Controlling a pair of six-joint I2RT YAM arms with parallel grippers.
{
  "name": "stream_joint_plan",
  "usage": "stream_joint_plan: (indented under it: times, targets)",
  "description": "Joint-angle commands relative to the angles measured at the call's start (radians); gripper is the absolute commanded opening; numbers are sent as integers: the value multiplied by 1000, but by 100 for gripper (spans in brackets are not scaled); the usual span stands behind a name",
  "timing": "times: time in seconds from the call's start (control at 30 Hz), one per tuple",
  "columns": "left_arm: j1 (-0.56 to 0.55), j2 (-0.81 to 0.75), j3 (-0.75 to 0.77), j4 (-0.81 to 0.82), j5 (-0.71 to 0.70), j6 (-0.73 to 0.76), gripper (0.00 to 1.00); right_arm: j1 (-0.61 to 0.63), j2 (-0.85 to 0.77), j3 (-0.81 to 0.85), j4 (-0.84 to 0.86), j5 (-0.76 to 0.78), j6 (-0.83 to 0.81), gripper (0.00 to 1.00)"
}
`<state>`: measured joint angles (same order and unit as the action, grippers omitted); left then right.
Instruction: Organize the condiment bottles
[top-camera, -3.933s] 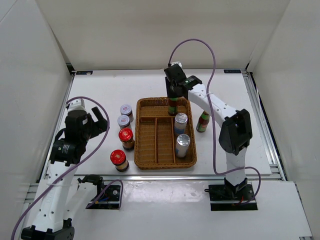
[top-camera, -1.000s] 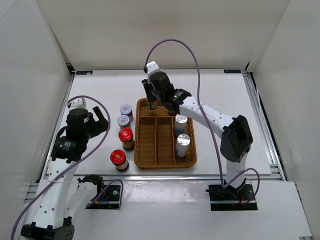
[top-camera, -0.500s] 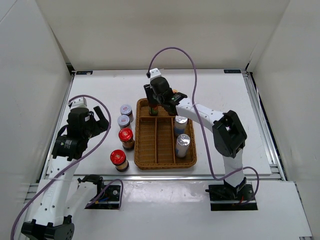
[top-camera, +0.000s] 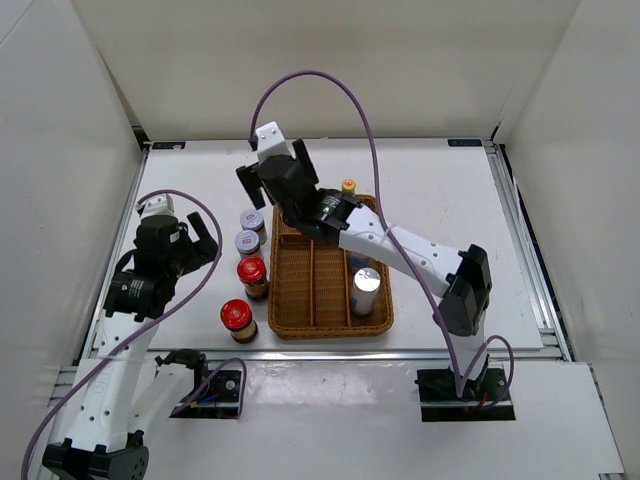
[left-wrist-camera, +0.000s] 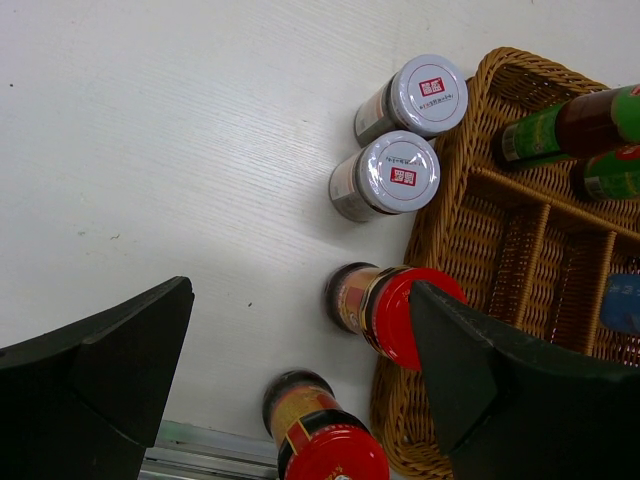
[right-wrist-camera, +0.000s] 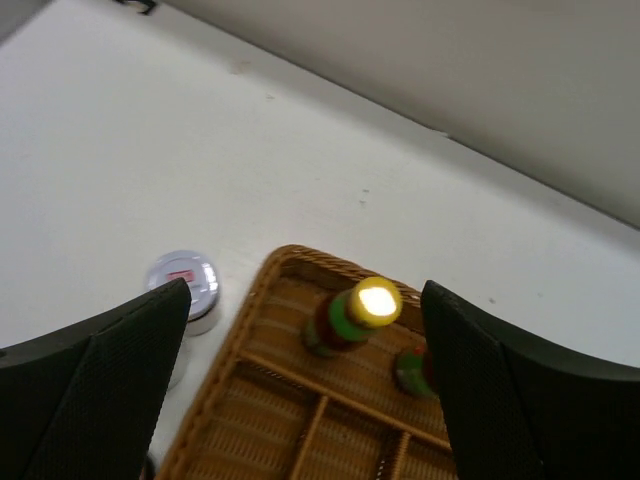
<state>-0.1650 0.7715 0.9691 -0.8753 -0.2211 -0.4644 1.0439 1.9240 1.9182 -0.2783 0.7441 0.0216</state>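
The right gripper (right-wrist-camera: 305, 300) hangs with its jaws wide apart and empty above the wicker tray (right-wrist-camera: 250, 295), whose far compartment holds two yellow-capped green bottles (right-wrist-camera: 352, 318). The left gripper (left-wrist-camera: 300, 295), likewise spread, hovers over bare table to the left of the grey-lidded jars (left-wrist-camera: 397, 172) and red-lidded jars (left-wrist-camera: 390, 312) just outside the tray's left wall.

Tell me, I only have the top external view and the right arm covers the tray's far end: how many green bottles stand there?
Observer: Two. The right wrist view shows a yellow-capped green bottle standing in the far compartment of the wicker tray, with a second green bottle beside it.
Operator: Is the right gripper holding either?
Observer: No. The right gripper is open above them, gripping neither.
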Motion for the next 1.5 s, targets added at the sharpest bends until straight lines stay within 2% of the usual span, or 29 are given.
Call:
stream_joint_plan:
  times: [0.0, 0.13, 0.4, 0.73, 1.17, 1.47]
  targets:
    - [4, -5, -6, 2, 9, -5, 100, -4, -36, 45, -68, -130, -17, 99]
    - [4, -15, -6, 2, -10, -5, 100, -24, -5, 70, -90, -403, 37, 99]
    - [4, -55, -6, 2, -43, -14, 100, -64, 299, 427, -332, -629, 98, 99]
    - [4, -55, -6, 2, -43, -14, 100, -166, 467, 458, -303, -876, 209, 98]
    - [4, -55, -6, 2, -43, -14, 100, -177, 592, 542, -285, -894, 209, 95]
    - [4, -55, -6, 2, -43, -14, 100, -177, 647, 551, -275, -916, 227, 88]
